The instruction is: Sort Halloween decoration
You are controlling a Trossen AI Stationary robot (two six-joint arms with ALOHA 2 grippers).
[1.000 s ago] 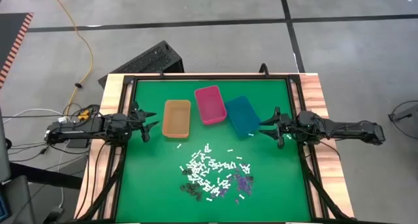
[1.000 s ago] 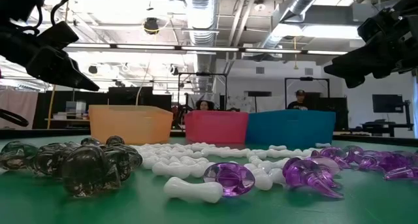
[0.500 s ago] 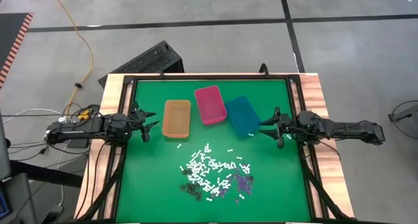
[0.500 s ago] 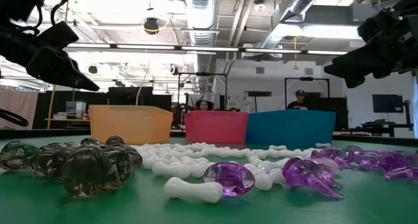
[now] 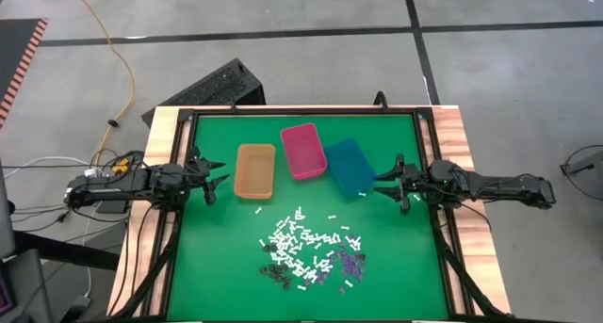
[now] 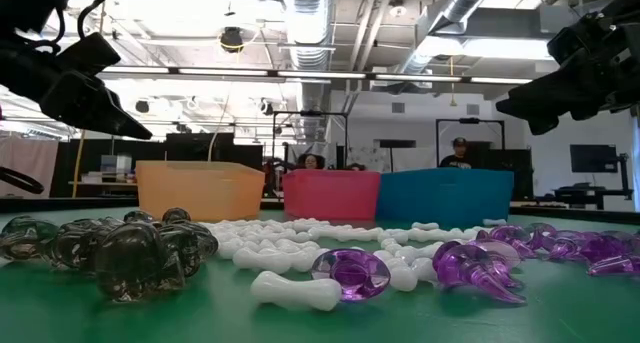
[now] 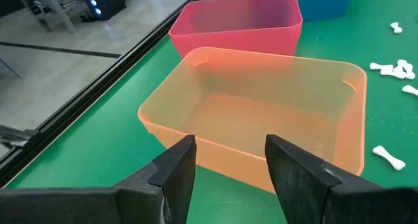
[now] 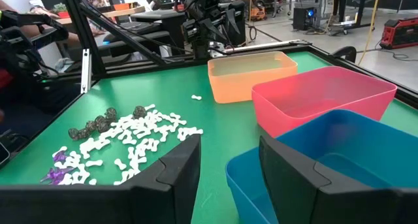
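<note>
The Halloween decoration [image 5: 309, 250] is a heap of tiny white sticks, purple bits and dark bits lying on the green mat toward the near edge; the low view shows dark bits [image 6: 130, 251], white sticks [image 6: 300, 288] and purple bits [image 6: 470, 268]. My left gripper [image 5: 222, 180] hovers open at the table's left side, just left of the orange bin [image 7: 261, 129]. My right gripper [image 5: 379, 184] hovers open at the right side, beside the teal bin [image 8: 326, 165]. Neither holds anything.
Three bins stand in a row toward the far edge of the table: orange [image 5: 255, 170], pink [image 5: 303, 151], teal [image 5: 350, 166]. A dark frame [image 5: 188, 153] borders the green mat. One white stick [image 5: 258, 210] lies apart near the orange bin. People show in the room beyond.
</note>
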